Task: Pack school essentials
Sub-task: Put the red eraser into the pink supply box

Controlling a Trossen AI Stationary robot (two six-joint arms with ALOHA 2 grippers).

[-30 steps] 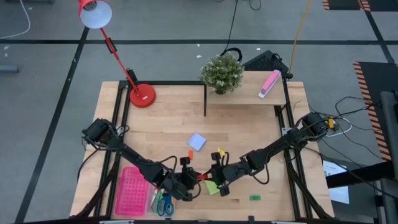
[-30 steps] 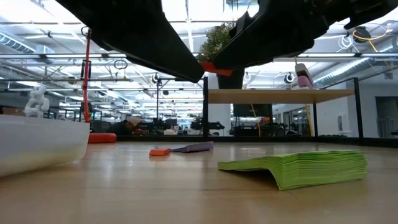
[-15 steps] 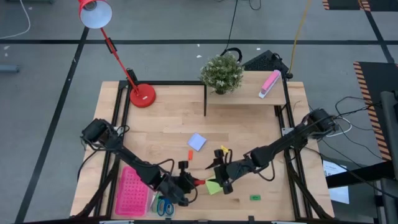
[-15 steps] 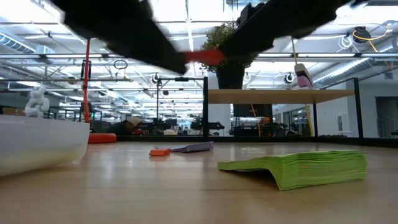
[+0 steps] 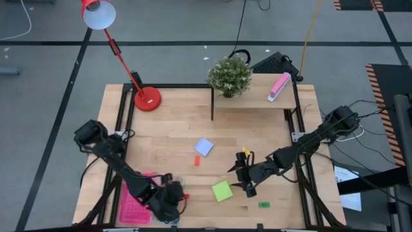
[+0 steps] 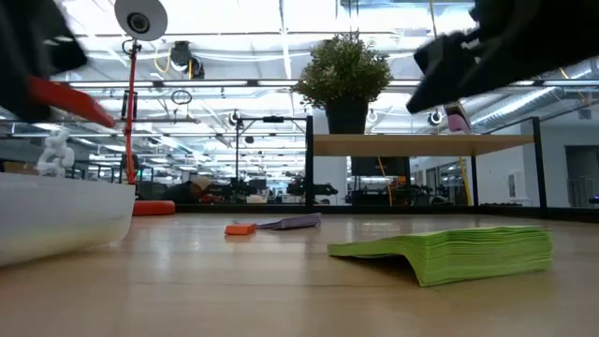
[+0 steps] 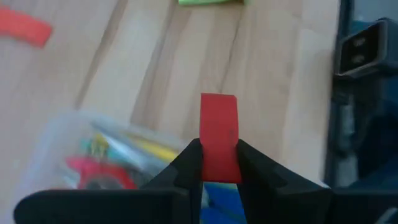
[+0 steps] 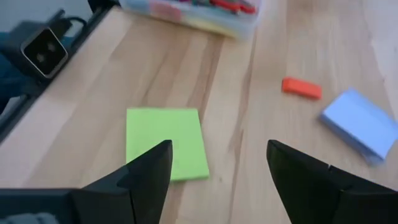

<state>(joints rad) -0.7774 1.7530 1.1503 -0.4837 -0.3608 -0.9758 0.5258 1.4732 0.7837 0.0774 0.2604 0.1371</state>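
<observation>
My left gripper is shut on a small red block near the table's front edge, above a clear bin holding scissors and pens. That block also shows high at the left in the low view. My right gripper hangs open and empty, right of a green note pad lying flat on the wood. A pale-blue note pad and an orange block lie farther back. A tiny green block lies near the front edge. My left gripper pinches the red block by its two long sides between its two fingers. The block's free end sticks out past the fingertips. The fingers point toward the table's right. The block is lifted clear of the table and the bin, slightly tilted in the low view.
A pink perforated tray lies left of the bin. At the back stand a red desk lamp, a potted plant and a raised shelf carrying a pink-and-white block. Bare wood lies between the note pads.
My left gripper has drawn back with the red block from above the green pad toward the table's left and near edge, over the bin. My right gripper has gone toward the table's right, off the green pad, which now shows whole.
</observation>
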